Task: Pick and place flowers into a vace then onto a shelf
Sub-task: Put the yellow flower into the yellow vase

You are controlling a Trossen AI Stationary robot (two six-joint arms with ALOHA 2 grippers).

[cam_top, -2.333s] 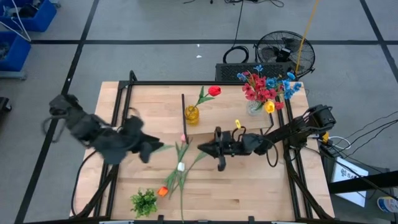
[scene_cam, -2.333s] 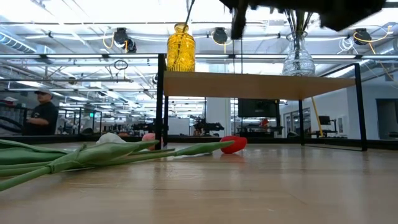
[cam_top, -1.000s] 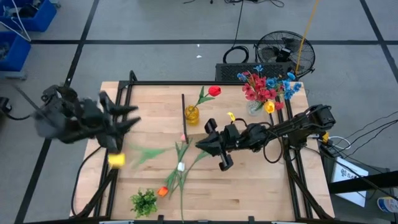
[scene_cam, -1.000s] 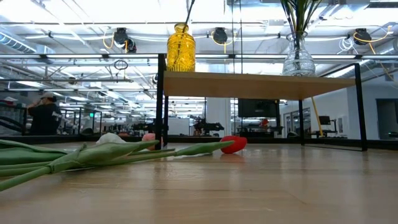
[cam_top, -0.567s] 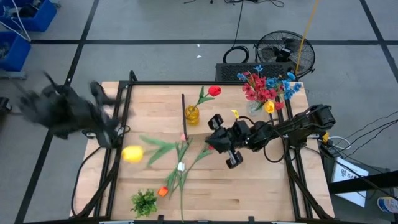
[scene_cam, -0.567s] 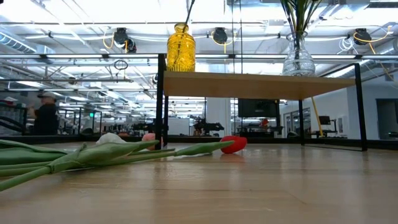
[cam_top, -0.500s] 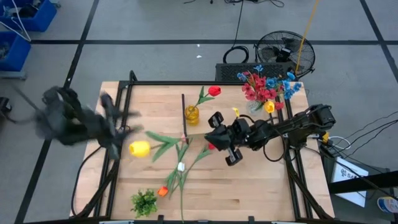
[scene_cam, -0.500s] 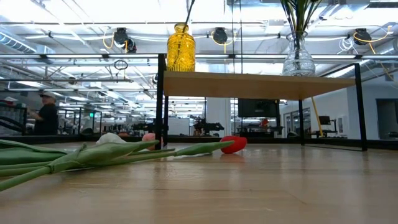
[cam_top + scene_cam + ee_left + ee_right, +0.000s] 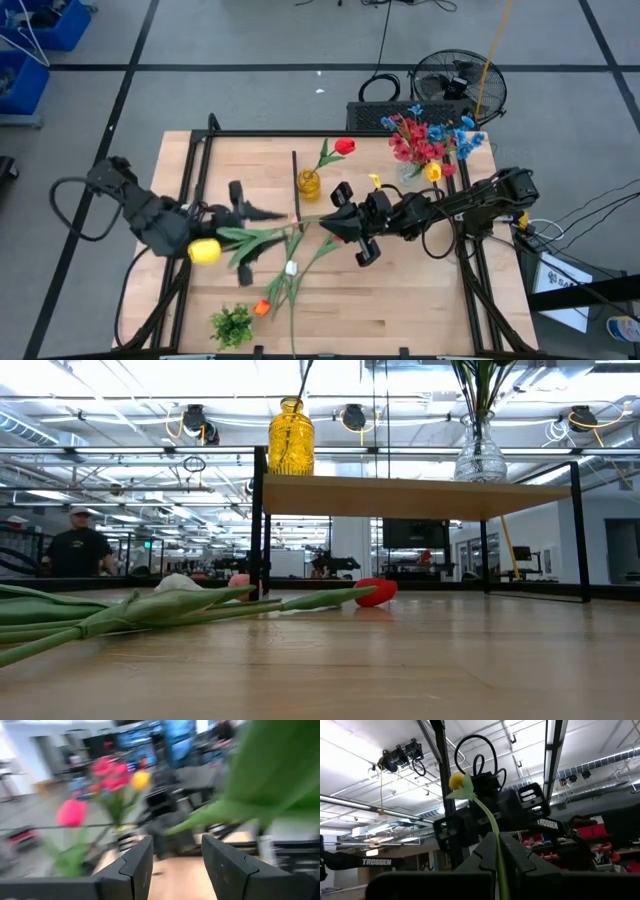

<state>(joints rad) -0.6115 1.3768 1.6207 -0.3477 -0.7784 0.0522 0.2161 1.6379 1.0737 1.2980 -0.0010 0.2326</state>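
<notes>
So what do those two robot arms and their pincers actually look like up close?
Both arms are dark, nearly black, built of chunky jointed segments. The left arm trails a looping black cable. The right arm has a small yellow patch near its base. Each pincer has two flat, angular dark fingers. White "TROSSEN" lettering marks an arm.

the light-wood desk [image 9: 420, 300] carries loose tulips [image 9: 290, 268] and a green leafy clump [image 9: 231, 324] near its front edge. the shelf [image 9: 400, 495] behind them bears a yellow vase [image 9: 290, 436] and a clear vase [image 9: 480, 458].
</notes>
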